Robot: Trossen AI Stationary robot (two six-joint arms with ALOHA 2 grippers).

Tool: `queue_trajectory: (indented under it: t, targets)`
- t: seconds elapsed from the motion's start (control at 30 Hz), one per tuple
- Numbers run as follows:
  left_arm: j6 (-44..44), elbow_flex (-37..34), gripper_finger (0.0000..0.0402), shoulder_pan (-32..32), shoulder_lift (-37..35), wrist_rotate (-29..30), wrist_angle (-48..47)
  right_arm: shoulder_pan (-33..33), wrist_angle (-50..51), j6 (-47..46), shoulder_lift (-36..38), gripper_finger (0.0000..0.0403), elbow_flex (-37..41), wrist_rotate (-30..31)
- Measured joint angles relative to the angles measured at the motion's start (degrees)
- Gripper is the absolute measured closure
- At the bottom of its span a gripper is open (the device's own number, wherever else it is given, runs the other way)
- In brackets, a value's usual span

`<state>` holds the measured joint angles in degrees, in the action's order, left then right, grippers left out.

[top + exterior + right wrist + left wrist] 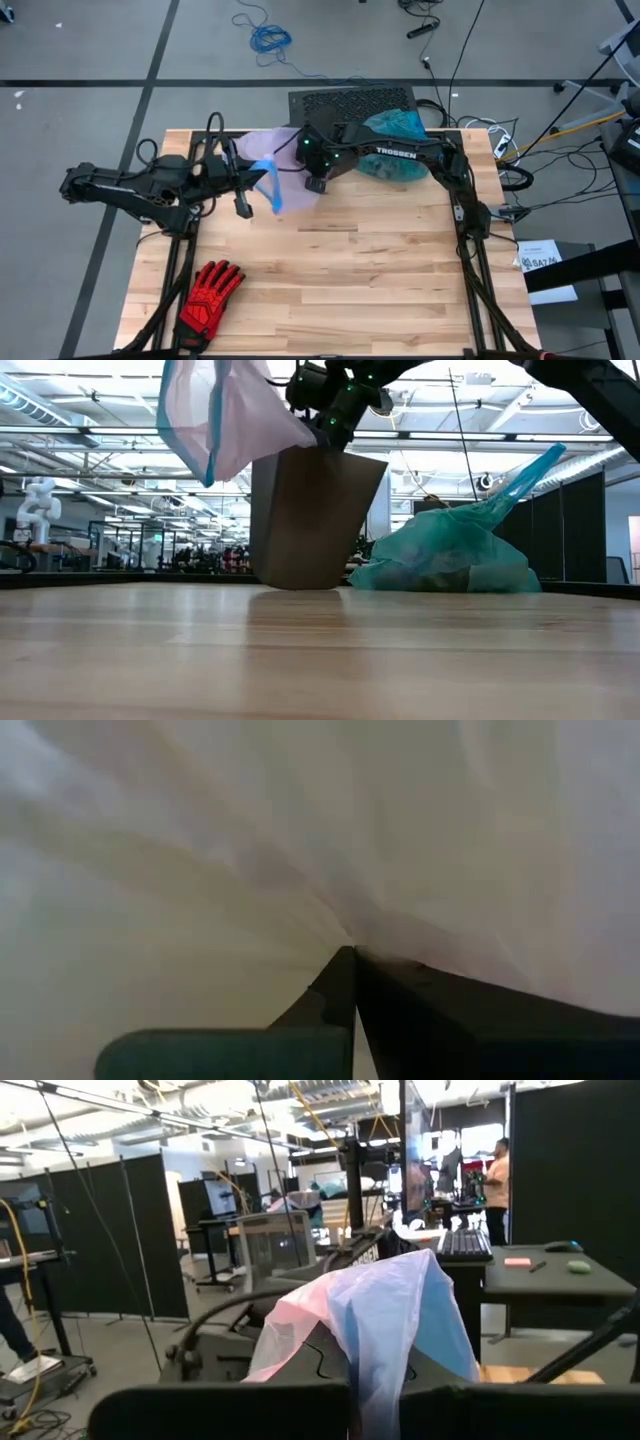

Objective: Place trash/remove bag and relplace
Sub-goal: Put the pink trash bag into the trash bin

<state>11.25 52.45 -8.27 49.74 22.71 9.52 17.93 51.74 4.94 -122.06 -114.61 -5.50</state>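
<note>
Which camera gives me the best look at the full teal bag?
The low view: the teal bag sits whole on the table, knotted top up. The high view shows it partly under the right arm. Neither wrist view shows it.

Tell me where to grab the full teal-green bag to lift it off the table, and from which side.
Probably at the twisted neck of the teal-green bag, which sticks up and slants away from the bin. It is narrow enough for two fingers, while the body is a wide, slack mound. Come from above on the side away from the bin, where nothing crowds it.
</note>
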Motion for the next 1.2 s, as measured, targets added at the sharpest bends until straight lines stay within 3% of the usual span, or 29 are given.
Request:
queue_trajectory:
  t: [0.17, 0.43, 0.9, 1.2]
  targets:
    - [0.07, 0.00, 0.0402, 0.00, -1.13, 0.05, 0.15, -1.18, 3.29, -1.07, -0.08, 0.0403, -0.73, -8.99]
    - [0.07, 0.04, 0.0402, 0.00, -1.97, 0.05, -0.03, -3.82, 4.73, 2.17, -0.07, 0.0403, -7.12, -10.91]
    - [0.02, 0.04, 0.0402, 0.00, -1.95, 0.07, -1.66, 2.50, -3.49, 13.17, -0.02, 0.0403, -9.57, 8.11]
    - [-0.35, 0.04, 0.0402, 0.00, -1.94, 0.07, -3.26, 3.71, -13.50, 13.50, -0.10, 0.0403, -9.53, 11.32]
